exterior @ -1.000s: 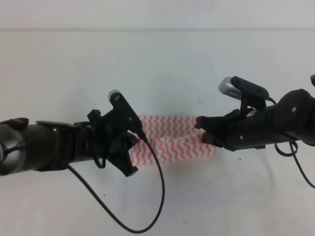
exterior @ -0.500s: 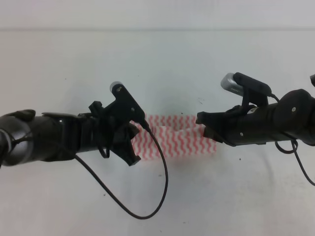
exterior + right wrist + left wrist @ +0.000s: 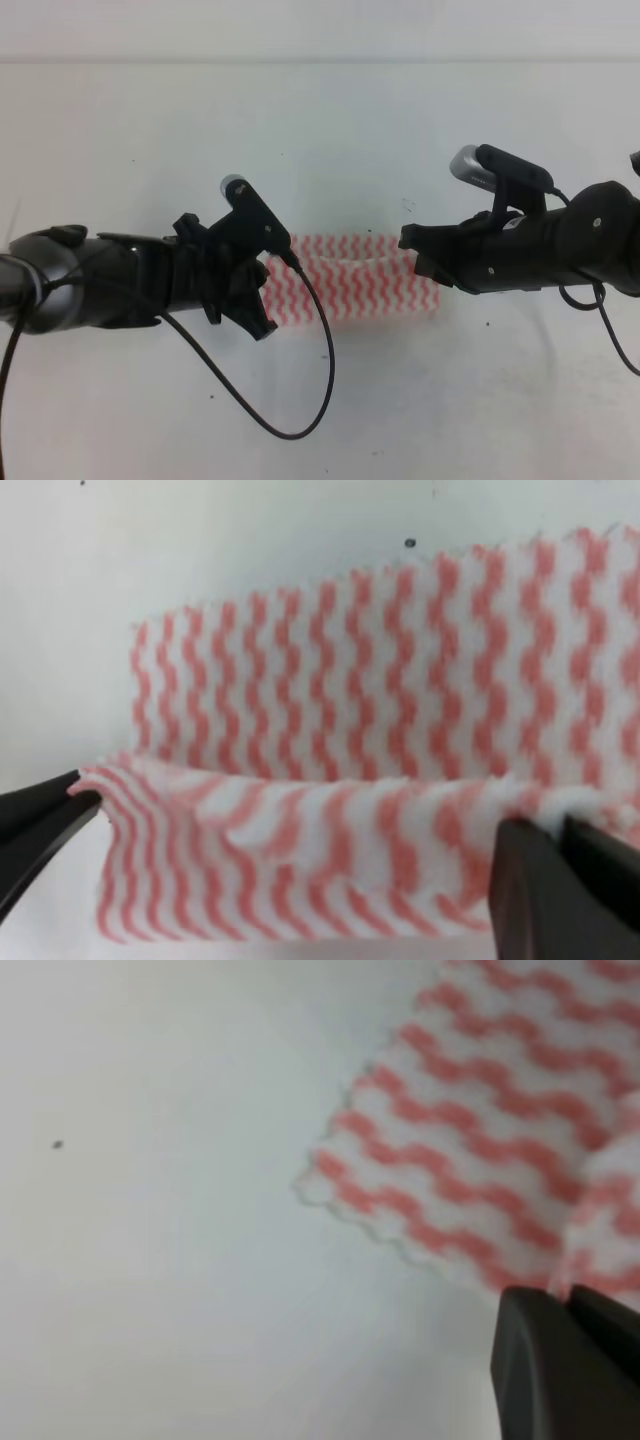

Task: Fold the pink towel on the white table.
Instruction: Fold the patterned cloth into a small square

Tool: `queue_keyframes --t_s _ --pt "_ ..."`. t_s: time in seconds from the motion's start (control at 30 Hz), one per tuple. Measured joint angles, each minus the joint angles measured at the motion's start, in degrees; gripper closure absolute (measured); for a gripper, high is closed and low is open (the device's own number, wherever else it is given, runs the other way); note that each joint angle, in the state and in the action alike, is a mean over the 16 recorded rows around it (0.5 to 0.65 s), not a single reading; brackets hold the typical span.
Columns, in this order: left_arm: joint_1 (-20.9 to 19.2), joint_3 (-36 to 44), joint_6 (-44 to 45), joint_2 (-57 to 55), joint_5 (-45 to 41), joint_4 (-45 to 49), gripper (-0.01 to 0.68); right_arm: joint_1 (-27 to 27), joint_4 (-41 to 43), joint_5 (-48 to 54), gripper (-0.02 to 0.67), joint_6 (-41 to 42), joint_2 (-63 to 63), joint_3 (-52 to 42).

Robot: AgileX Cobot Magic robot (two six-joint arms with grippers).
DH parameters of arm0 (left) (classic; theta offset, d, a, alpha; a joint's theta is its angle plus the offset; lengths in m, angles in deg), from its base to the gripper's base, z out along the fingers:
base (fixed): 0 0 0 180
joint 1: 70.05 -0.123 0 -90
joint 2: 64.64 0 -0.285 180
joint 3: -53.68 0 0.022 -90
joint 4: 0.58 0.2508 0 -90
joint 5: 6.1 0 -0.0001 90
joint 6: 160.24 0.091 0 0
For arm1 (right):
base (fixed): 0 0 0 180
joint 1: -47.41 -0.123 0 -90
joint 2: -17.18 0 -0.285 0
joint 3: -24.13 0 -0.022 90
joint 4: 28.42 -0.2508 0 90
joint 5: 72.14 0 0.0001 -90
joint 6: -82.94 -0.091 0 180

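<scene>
The pink towel (image 3: 350,285) lies on the white table (image 3: 320,130) as a striped band between my two arms. My left gripper (image 3: 268,296) is shut on its left end, and the left wrist view shows the closed fingertips (image 3: 567,1298) pinching a raised fold of the towel (image 3: 480,1140). My right gripper (image 3: 412,262) is shut on the right end. In the right wrist view its fingertips (image 3: 560,825) hold a lifted edge of the towel (image 3: 380,700) above the flat layer. A dark finger (image 3: 30,825) touches that edge's far end.
The left arm's black cable (image 3: 300,420) loops over the table in front of the towel. A few small dark specks (image 3: 407,204) mark the white surface. The table's far edge (image 3: 320,60) runs across the top.
Both grippers have kept hold of the towel and drifted slightly away from the front. The towel's visible band has become narrower front to back, and the left gripper has hardly shifted sideways.
</scene>
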Motion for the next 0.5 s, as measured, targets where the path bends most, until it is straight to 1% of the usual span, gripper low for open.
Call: queue_keyframes --t_s 0.5 --pt "0.0 -2.0 -0.1 -0.7 1.0 -0.1 0.676 1.2 0.2 -0.5 0.665 0.0 -0.1 0.0"
